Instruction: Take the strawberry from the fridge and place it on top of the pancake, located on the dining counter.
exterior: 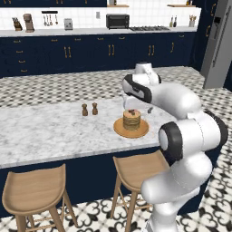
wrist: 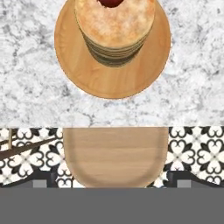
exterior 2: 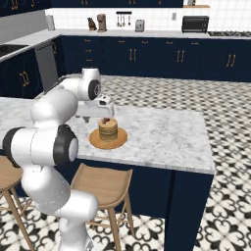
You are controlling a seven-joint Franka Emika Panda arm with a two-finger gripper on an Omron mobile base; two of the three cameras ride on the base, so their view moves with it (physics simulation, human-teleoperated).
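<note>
Strawberry on pancake, gripper released.
Dining counter [exterior: 45,131] carries the plate [wrist: 70,65] near its stool-side edge, bare marble all round. Pancake [wrist: 116,26] sits centred on the plate; strawberry [wrist: 110,2] rests on top. Gripper [exterior 2: 100,112] hangs beside the stack, jaws wide, empty.

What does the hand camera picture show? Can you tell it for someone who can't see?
A red strawberry sits on top of a stack of tan pancakes, cut off by the picture's top edge. The pancakes rest on a round orange-brown plate on the marbled dining counter. Below the counter's edge is a wooden stool seat over a black-and-white patterned floor.
</note>
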